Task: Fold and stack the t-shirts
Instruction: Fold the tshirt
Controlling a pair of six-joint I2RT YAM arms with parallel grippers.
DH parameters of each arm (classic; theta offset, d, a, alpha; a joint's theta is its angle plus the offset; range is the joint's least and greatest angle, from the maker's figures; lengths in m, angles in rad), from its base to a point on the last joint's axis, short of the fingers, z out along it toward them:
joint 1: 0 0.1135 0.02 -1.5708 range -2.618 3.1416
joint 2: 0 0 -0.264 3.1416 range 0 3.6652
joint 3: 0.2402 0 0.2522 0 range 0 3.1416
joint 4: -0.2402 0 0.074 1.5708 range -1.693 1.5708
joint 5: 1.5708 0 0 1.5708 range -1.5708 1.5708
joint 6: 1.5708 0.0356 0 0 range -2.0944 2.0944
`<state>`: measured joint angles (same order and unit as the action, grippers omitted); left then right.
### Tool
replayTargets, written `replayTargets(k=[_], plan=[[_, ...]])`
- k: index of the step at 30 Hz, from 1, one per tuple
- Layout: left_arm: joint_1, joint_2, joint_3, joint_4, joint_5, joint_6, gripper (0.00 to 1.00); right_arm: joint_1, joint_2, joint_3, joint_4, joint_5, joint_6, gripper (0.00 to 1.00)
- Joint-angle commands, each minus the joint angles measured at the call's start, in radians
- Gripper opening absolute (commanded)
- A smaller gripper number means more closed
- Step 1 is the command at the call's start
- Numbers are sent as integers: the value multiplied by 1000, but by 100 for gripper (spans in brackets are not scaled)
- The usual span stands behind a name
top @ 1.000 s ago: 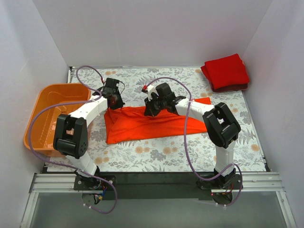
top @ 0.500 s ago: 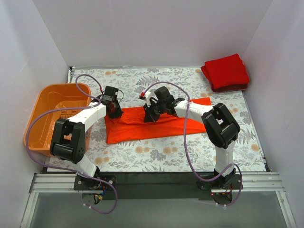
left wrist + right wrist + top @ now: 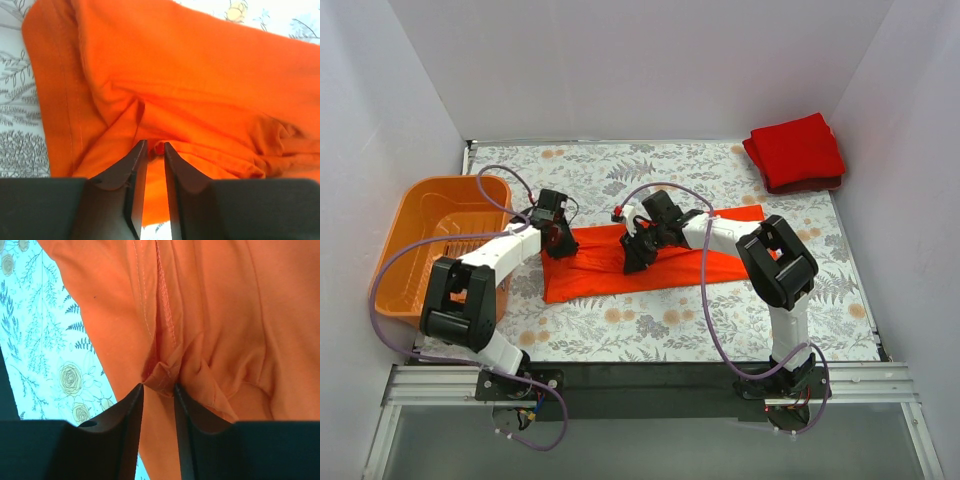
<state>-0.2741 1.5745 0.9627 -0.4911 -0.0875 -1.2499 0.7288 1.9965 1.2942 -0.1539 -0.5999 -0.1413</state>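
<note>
At worktop centre, left gripper and right gripper sit nearly closed, each letting go of a fold of the orange-red t-shirt — deeper red t-shirt folded in far-right corner.

My two arms are white with black joints, thin purple cables loop off them, and my fingers are black.

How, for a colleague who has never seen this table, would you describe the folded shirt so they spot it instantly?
Look at the flowered table, then its far right corner. There lies the red shirt, folded into a neat square. It is deeper red than the orange shirt stretched out mid-table, and soft, unlike the plastic basket on the left.
</note>
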Motion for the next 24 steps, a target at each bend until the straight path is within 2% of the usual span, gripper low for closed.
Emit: replayTargets(k=[1,7,13,14,20,24], plan=[[3,-109,-33,-7,28,-17,20,7,-31,8,-19,-53,-18,38],[3,-214,-108,-23,72,-48,36,9,-54,1,-22,-86,-14,40],[3,-320,-171,-46,84,-88,40,11,-96,-7,-42,-87,-15,42],[3,-332,-185,-46,78,-98,45,11,-102,-6,-41,-81,-9,42],[3,-403,-217,-35,31,-91,66,9,-82,76,-10,-46,94,54],[3,-432,-249,-20,11,-63,72,9,-13,143,5,-9,161,64]])
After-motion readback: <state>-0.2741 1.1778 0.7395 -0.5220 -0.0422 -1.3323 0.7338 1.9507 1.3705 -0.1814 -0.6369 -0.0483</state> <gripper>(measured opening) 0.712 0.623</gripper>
